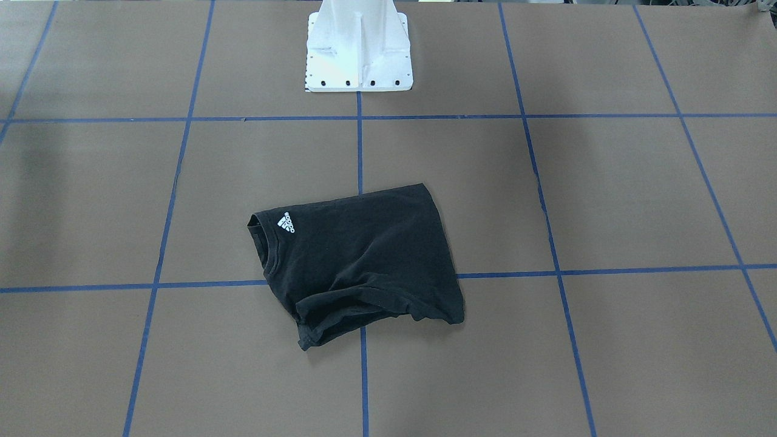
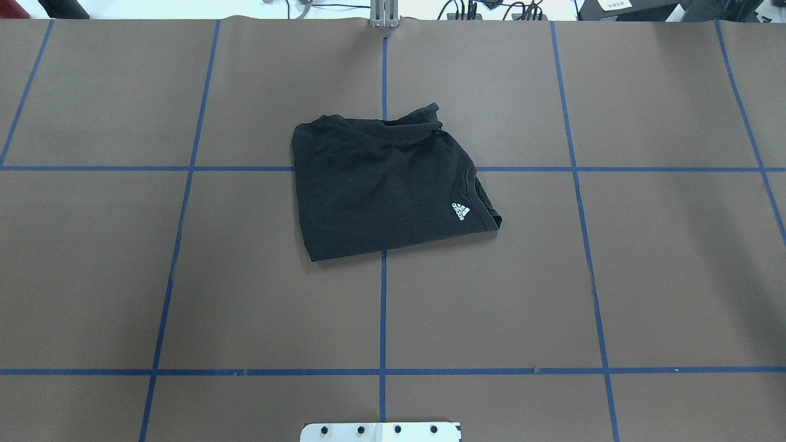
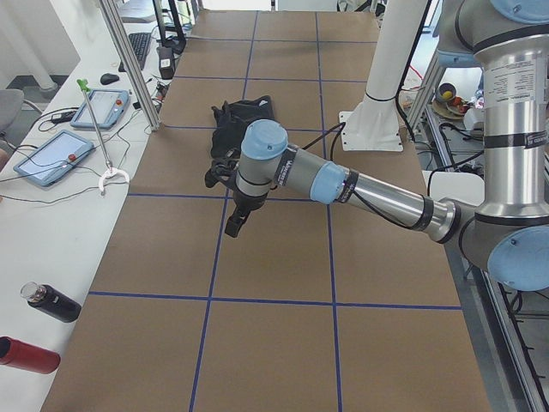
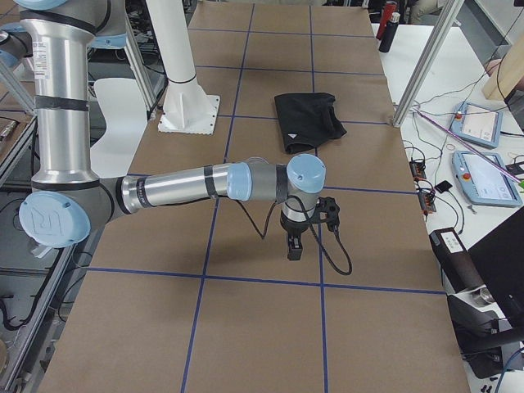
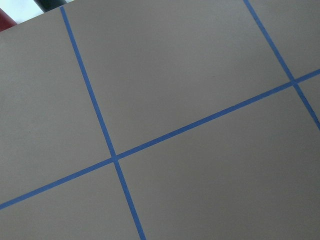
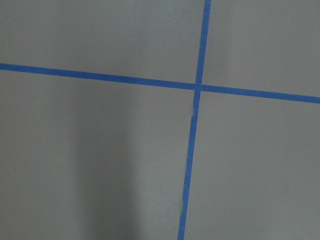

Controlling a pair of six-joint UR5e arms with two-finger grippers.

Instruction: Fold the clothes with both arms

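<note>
The black T-shirt [image 1: 358,255] lies folded into a compact rectangle on the brown table near its middle, with its collar and small white neck logo [image 2: 461,211] showing; the chest graphic is hidden. The shirt [image 3: 242,120] lies well beyond the near left arm, whose gripper [image 3: 236,219] hangs above bare table, and I cannot tell whether it is open or shut. My right gripper [image 4: 293,246] points down over bare table, well short of the shirt [image 4: 307,119], and I cannot tell its state either. Both wrist views show table and blue tape lines, the left one also a bit of the side bench and bottles in its corner.
The white pedestal base [image 1: 358,54] stands at the robot's side of the table. Blue tape [image 2: 383,307] divides the brown surface into squares. A side bench holds tablets [image 3: 51,157] and bottles [image 3: 51,302], with metal posts [image 3: 129,60] along the table's edge.
</note>
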